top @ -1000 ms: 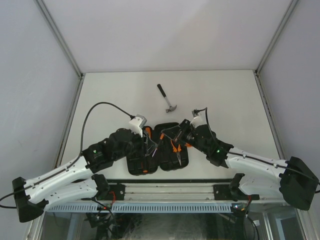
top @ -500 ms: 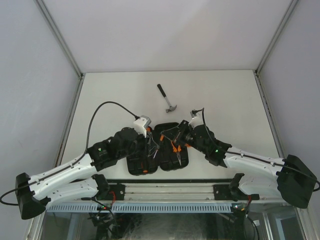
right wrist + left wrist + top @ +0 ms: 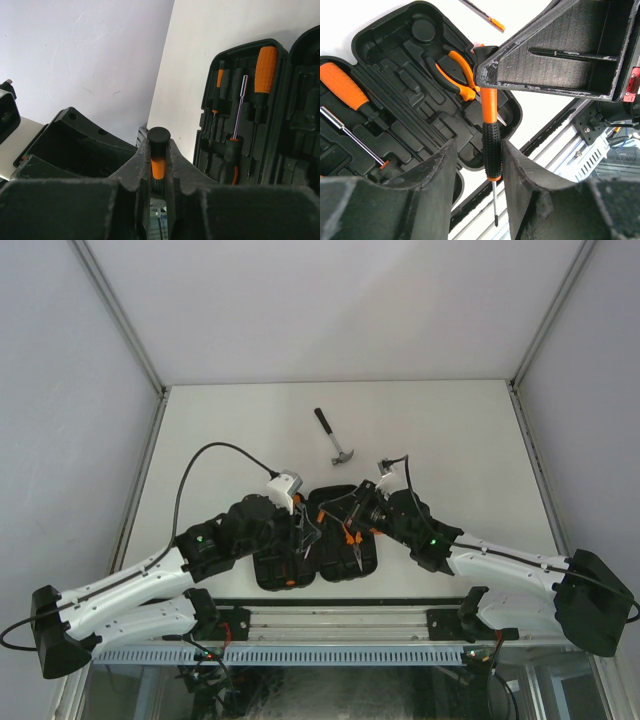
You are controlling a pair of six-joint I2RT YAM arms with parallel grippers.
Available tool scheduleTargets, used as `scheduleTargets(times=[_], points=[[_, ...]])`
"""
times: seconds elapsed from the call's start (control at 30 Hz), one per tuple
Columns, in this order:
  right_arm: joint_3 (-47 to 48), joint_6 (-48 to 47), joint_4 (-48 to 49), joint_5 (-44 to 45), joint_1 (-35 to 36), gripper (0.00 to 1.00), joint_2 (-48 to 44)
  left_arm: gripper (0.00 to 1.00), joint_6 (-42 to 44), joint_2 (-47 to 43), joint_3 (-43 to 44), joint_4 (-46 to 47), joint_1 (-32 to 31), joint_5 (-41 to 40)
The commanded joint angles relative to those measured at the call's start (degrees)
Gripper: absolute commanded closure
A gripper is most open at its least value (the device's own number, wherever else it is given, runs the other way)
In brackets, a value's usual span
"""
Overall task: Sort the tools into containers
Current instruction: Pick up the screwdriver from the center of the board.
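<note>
Orange-and-black screwdriver [image 3: 490,135] is in mid-air over the open case [image 3: 415,30], clamped at the cap end of its handle by the right end effector [image 3: 158,150]. Left end effector [image 3: 477,150] is partly open, with one finger on either side of the black grip section. The tool sits nearer one finger, and contact cannot be confirmed. Pliers [image 3: 452,70] and other screwdrivers [image 3: 345,85] are seated in moulded slots. Hammer [image 3: 335,437] lies on the bench [image 3: 230,430], well apart beyond the case.

Assessed step: hand-over from right to left.

Hazards: if the right lets go before the left has clenched, the tool would drop onto the case rim or off the bench's near edge. Off-centre closing would lever the shaft against the right's hold and twist it. The fingers crowd closely, so collision is possible.
</note>
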Motion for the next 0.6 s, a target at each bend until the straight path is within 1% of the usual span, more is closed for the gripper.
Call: scheduleTargets(times=[0.0,0.2,0.33,0.4,0.47,0.5,0.57], points=[[0.5,0.5,3.7,-1.0,0.3,1.00,0.1,0.58,-0.1,-0.2,3.5,2.9,0.2,0.9],[0.5,0.4,3.5,-1.3,0.2,1.00,0.0,0.66,-0.3,-0.5,3.0,3.4,0.2,0.9],[0.5,0.5,3.5,-1.3,0.2,1.00,0.0,0.75,-0.3,-0.4,2.9,3.4,0.2,1.1],[0.5,0.5,3.4,-1.3,0.2,1.00,0.0,0.78,-0.4,-0.4,2.9,3.4,0.2,1.1],[0.5,0.4,3.2,-1.2,0.2,1.00,-0.2,0.85,-0.3,-0.5,2.9,3.4,0.2,1.3],[0.5,0.2,3.1,-1.1,0.1,0.99,-0.3,0.89,-0.4,-0.6,2.9,3.4,0.2,1.2],[0.5,-0.1,2.5,-0.9,-0.1,0.95,-0.8,0.94,-0.4,-0.6,2.8,3.3,0.2,1.0]])
